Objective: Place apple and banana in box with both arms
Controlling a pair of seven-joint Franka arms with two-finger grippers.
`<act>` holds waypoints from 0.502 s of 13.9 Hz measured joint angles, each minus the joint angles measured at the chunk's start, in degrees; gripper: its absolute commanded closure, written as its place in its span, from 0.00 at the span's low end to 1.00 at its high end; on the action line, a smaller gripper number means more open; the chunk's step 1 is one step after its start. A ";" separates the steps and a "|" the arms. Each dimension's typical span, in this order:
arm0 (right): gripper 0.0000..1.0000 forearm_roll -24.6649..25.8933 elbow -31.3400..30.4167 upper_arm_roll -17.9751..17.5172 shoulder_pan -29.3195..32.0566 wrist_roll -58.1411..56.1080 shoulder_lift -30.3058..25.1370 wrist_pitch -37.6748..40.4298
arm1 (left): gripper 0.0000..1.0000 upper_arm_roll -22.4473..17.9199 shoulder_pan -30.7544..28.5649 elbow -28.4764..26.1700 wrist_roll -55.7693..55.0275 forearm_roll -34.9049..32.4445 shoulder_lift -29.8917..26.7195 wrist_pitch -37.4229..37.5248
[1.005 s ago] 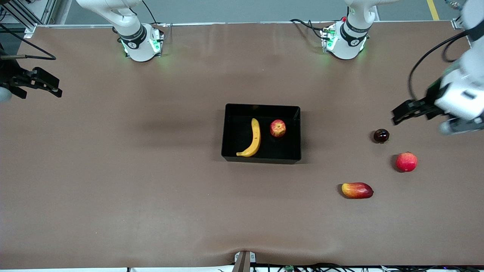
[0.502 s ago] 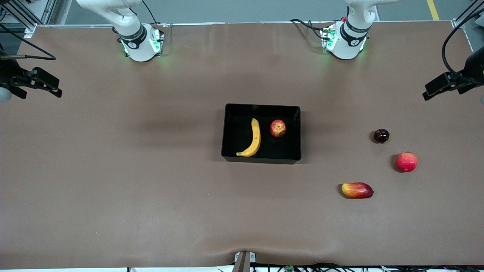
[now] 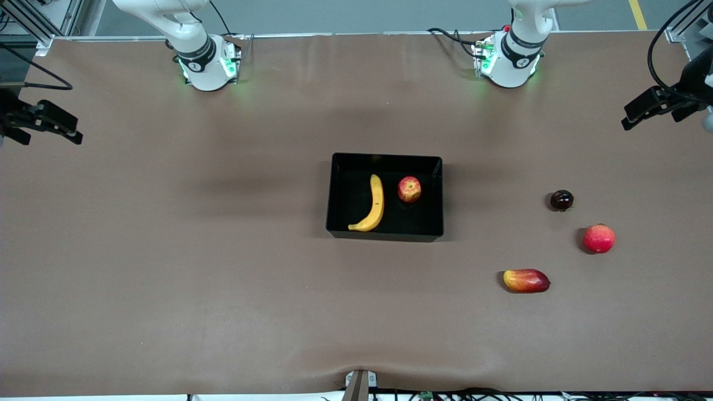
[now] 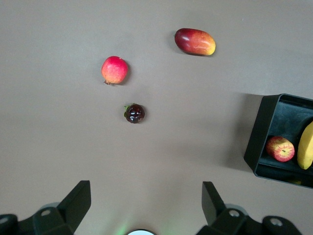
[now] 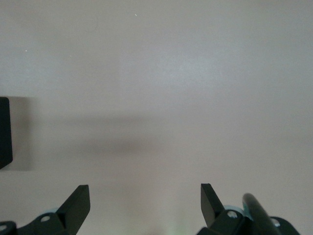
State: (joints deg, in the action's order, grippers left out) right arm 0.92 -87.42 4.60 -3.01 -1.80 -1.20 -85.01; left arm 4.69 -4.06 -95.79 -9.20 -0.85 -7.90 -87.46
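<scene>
The black box (image 3: 336,192) stands mid-table. In it lie the yellow banana (image 3: 373,205) and, beside it toward the left arm's end, the mottled red-yellow apple (image 3: 409,189). The left wrist view also shows the box (image 4: 259,134), the apple (image 4: 280,149) and the banana (image 4: 306,147). My left gripper (image 3: 632,117) is open and empty, up over the left arm's end of the table; its own view shows it (image 4: 145,196) wide open. My right gripper (image 3: 69,131) is open and empty over the right arm's end, also wide open in its own view (image 5: 145,196), where a box corner (image 5: 4,131) shows.
Three other fruits lie toward the left arm's end: a dark round fruit (image 3: 561,200), an evenly pinkish-red round fruit (image 3: 599,238) and an elongated red-yellow fruit (image 3: 526,280). They show in the left wrist view too: dark (image 4: 134,113), pinkish-red (image 4: 114,70), elongated (image 4: 195,41).
My left gripper has swung away from over the dark fruit, out to the table's end and up. My right gripper has shifted slightly outward. The fruits and box have not moved.
</scene>
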 measured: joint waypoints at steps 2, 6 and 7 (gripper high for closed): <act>0.00 0.00 -0.02 -0.09 0.00 0.00 0.00 0.02 | 0.00 0.42 0.09 -0.31 0.00 0.00 -0.26 -0.37; 0.00 -0.05 -0.04 -0.41 -0.04 0.00 0.00 0.00 | 0.00 0.46 0.17 0.15 0.00 0.00 0.13 -0.80; 0.00 -0.07 -0.04 -0.47 -0.05 0.00 0.00 0.00 | 0.00 0.47 0.21 0.24 0.00 0.00 0.29 -0.80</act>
State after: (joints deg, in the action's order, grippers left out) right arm 0.86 -87.45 4.13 -3.05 -1.80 -1.19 -85.00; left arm 5.16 -3.85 -95.55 -9.20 -0.85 -7.61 -88.26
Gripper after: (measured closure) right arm 0.000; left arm 0.000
